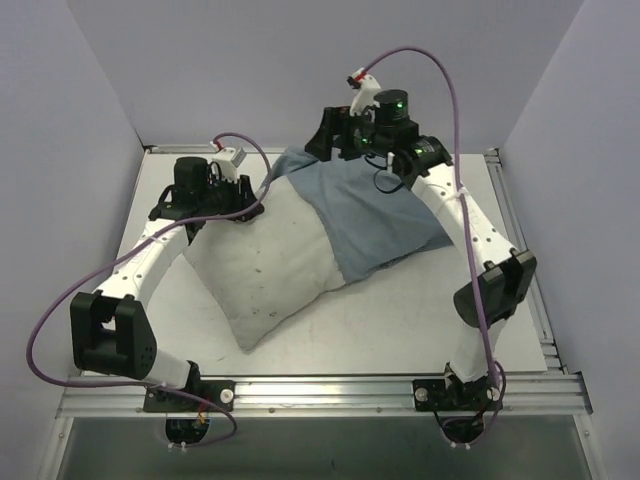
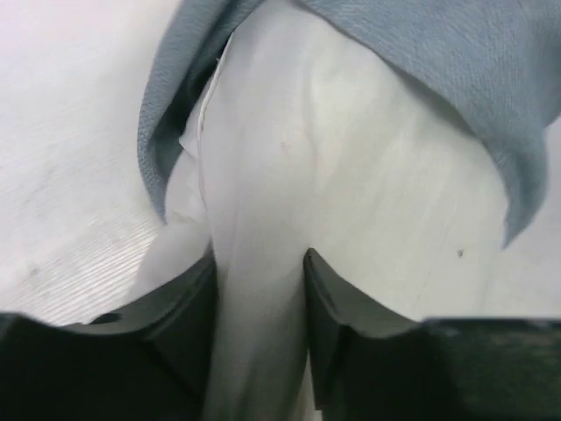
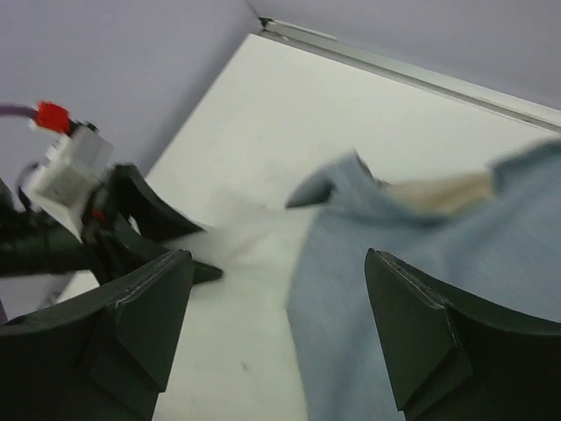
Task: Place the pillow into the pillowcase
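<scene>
Overhead, the pillow (image 1: pixel 265 270) lies slantwise on the table (image 1: pixel 420 320), its far right part under the pillowcase (image 1: pixel 375 215) and the rest bare. The left gripper (image 1: pixel 245 200) is at the pillow's far left corner, and the right gripper (image 1: pixel 335 148) is over the case's far edge.

From the left wrist, the jaws flank a ridge of pillow cloth. Whether they pinch it I cannot tell.

From the right wrist, the jaws stand wide apart and empty above the case. Best catch only the case's loose hem, then draw it along the pillow.
</scene>
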You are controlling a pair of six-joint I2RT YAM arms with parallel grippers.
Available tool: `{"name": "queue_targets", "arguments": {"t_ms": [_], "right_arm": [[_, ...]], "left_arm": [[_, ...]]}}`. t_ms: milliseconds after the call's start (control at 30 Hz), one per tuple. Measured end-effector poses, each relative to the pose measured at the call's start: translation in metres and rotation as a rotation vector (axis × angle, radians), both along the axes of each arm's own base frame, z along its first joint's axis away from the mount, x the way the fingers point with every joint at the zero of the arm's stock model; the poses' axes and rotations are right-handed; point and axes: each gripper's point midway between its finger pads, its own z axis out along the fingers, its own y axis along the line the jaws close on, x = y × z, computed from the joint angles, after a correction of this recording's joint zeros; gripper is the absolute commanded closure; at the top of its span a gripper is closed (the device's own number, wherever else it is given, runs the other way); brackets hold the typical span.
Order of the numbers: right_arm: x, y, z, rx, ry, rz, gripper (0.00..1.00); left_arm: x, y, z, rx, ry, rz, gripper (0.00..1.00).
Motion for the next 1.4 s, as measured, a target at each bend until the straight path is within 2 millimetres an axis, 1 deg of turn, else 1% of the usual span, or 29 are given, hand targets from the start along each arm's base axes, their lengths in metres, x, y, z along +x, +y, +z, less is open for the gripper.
{"name": "queue_targets", "arguments": {"t_ms": [33, 100, 167, 200, 233, 267, 300, 367, 433, 467, 500, 533, 600, 633, 700, 733, 800, 867, 933, 967, 1067, 1100, 1133, 1167, 1200, 1233, 1300, 1333, 1400], "right_arm": [[-0.001, -0.016, -0.006, -0.031, 0.0, -0.018, 0.24], [-0.018, -0.054, -0.023, -0.116, 0.018, -0.045, 0.27], [-0.049, -0.085, -0.039, -0.193, 0.043, -0.052, 0.32], [-0.068, -0.093, -0.046, -0.224, 0.05, -0.037, 0.36], [-0.087, -0.096, -0.052, -0.251, 0.058, -0.011, 0.38], [-0.104, -0.096, -0.058, -0.274, 0.068, 0.018, 0.38], [-0.117, -0.095, -0.063, -0.29, 0.078, 0.046, 0.39], [-0.137, -0.089, -0.078, -0.317, 0.096, 0.103, 0.4], [-0.15, -0.092, -0.107, -0.353, 0.159, 0.134, 0.39], [-0.156, -0.095, -0.126, -0.372, 0.203, 0.141, 0.39], [-0.163, -0.101, -0.146, -0.389, 0.258, 0.146, 0.39], [-0.173, -0.107, -0.168, -0.404, 0.329, 0.151, 0.39], [-0.189, -0.118, -0.199, -0.416, 0.433, 0.157, 0.39], [-0.196, -0.121, -0.21, -0.417, 0.475, 0.158, 0.39], [-0.203, -0.123, -0.223, -0.408, 0.529, 0.153, 0.39], [-0.203, -0.121, -0.225, -0.396, 0.541, 0.153, 0.39], [-0.194, -0.112, -0.227, -0.363, 0.554, 0.151, 0.39], [-0.177, -0.102, -0.229, -0.326, 0.572, 0.142, 0.4], [-0.16, -0.097, -0.232, -0.29, 0.589, 0.121, 0.4], [-0.153, -0.098, -0.234, -0.274, 0.6, 0.106, 0.4], [-0.146, -0.105, -0.237, -0.24, 0.633, 0.073, 0.41], [-0.144, -0.107, -0.235, -0.228, 0.634, 0.065, 0.41], [-0.141, -0.109, -0.234, -0.218, 0.629, 0.058, 0.41], [-0.14, -0.112, -0.232, -0.208, 0.622, 0.052, 0.41], [-0.142, -0.115, -0.232, -0.201, 0.62, 0.047, 0.41], [-0.145, -0.12, -0.231, -0.194, 0.621, 0.039, 0.41], [-0.155, -0.13, -0.23, -0.183, 0.625, 0.028, 0.42], [-0.16, -0.136, -0.228, -0.175, 0.629, 0.02, 0.45], [-0.164, -0.152, -0.222, -0.152, 0.632, -0.011, 0.46]], "left_arm": [[0.003, 0.01, -0.006, 0.011, 0.022, 0.04, 0.27], [0.002, 0.021, -0.01, 0.046, 0.031, 0.065, 0.25], [-0.005, 0.024, -0.009, 0.093, 0.019, 0.052, 0.21], [-0.011, 0.024, -0.007, 0.121, 0.006, 0.032, 0.21], [-0.018, 0.024, -0.005, 0.145, -0.006, 0.011, 0.2], [-0.025, 0.024, -0.001, 0.171, -0.022, -0.013, 0.19], [-0.034, 0.024, 0.004, 0.203, -0.047, -0.046, 0.18], [-0.053, 0.019, 0.011, 0.258, -0.088, -0.11, 0.14], [-0.075, 0.004, 0.017, 0.311, -0.13, -0.197, 0.13], [-0.087, -0.007, 0.018, 0.339, -0.149, -0.25, 0.12], [-0.103, -0.022, 0.018, 0.369, -0.169, -0.315, 0.09], [-0.119, -0.038, 0.016, 0.394, -0.186, -0.389, 0.03], [-0.154, -0.067, 0.01, 0.443, -0.212, -0.528, 0.03], [-0.169, -0.078, 0.006, 0.464, -0.222, -0.59, 0.03], [-0.193, -0.089, 0.0, 0.491, -0.222, -0.676, 0.03], [-0.198, -0.089, -0.002, 0.502, -0.218, -0.686, 0.03], [-0.201, -0.091, -0.008, 0.55, -0.226, -0.684, 0.03], [-0.202, -0.095, -0.022, 0.624, -0.249, -0.665, 0.02], [-0.198, -0.096, -0.047, 0.723, -0.252, -0.628, 0.03], [-0.196, -0.095, -0.062, 0.776, -0.239, -0.614, 0.02], [-0.181, -0.084, -0.113, 0.928, -0.202, -0.543, 0.03], [-0.177, -0.079, -0.129, 0.972, -0.192, -0.522, 0.24], [-0.174, -0.074, -0.141, 1.007, -0.18, -0.502, 0.5], [-0.17, -0.07, -0.15, 1.042, -0.171, -0.485, 0.71], [-0.164, -0.068, -0.158, 1.065, -0.158, -0.467, 1.0], [-0.158, -0.069, -0.161, 1.069, -0.141, -0.452, 1.0], [-0.148, -0.073, -0.158, 1.038, -0.096, -0.437, 1.0], [-0.147, -0.077, -0.152, 0.994, -0.054, -0.448, 1.0], [-0.136, -0.089, -0.13, 0.863, 0.005, -0.438, 1.0]]}}
